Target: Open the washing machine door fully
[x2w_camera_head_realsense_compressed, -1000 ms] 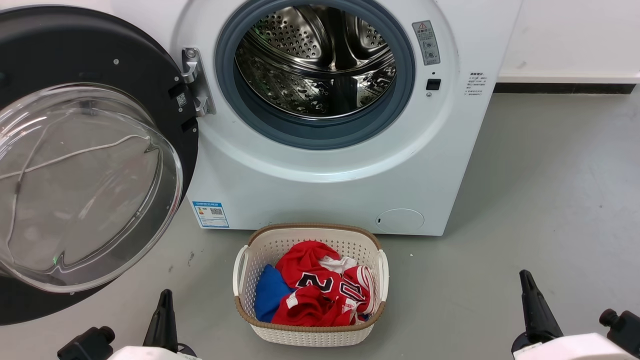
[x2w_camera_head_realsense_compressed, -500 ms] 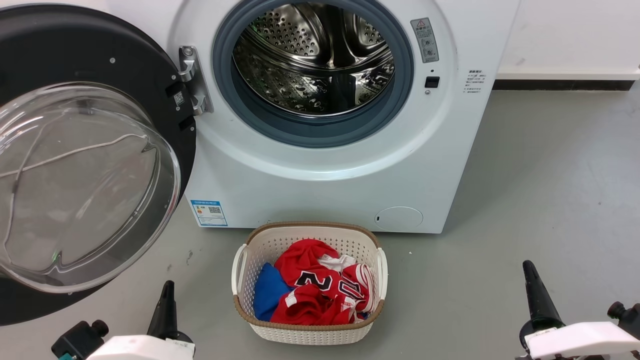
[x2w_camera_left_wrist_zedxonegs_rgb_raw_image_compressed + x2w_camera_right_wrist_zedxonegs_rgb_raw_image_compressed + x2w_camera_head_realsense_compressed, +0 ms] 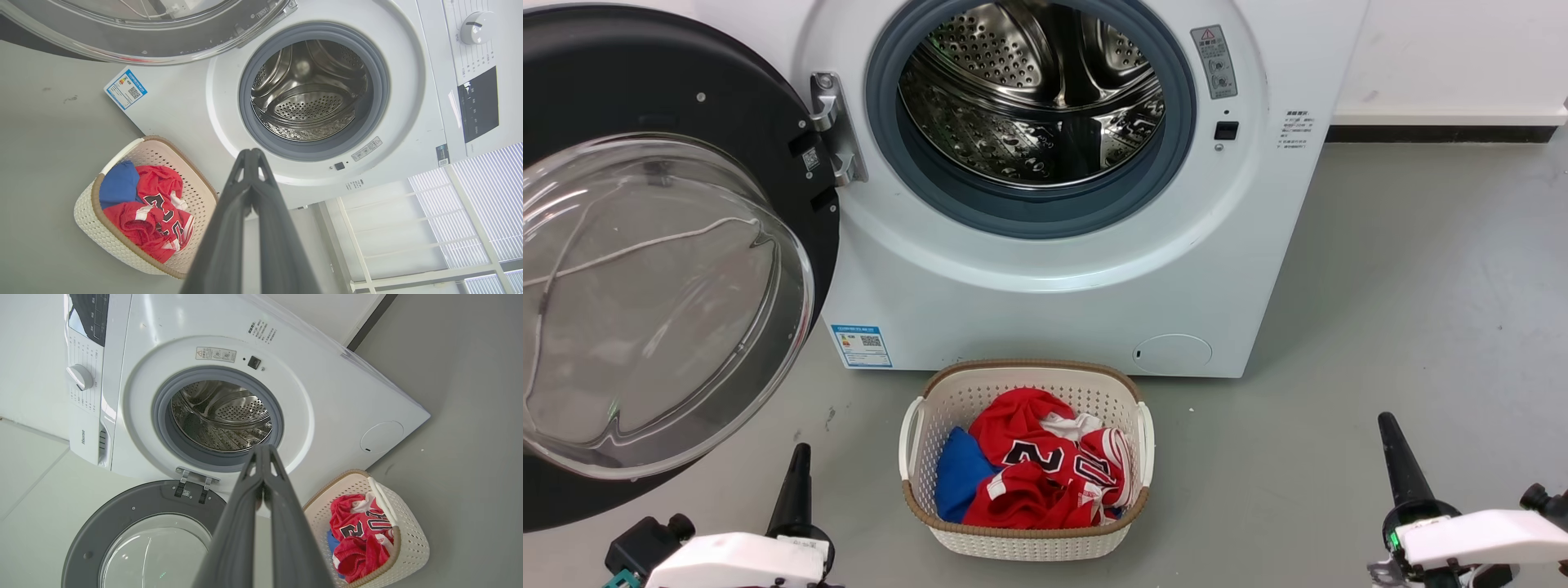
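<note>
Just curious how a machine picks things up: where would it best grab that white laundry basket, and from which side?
Probably by a white side handle. Each one bows out from the basket wall, leaving a gap that a fingertip could slip into. Coming from above looks best, since the basket stands upright on the floor and the clothes are heaped in the middle, clear of both handles.

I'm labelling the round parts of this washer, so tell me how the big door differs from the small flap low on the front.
Size: the washing machine door is nearly as wide as the machine; the service flap is small. Look: the door has a black rim and clear bulging glass; the flap is plain white. State: the door is swung open at its hinge; the flap sits shut and flush. Both are round.
</note>
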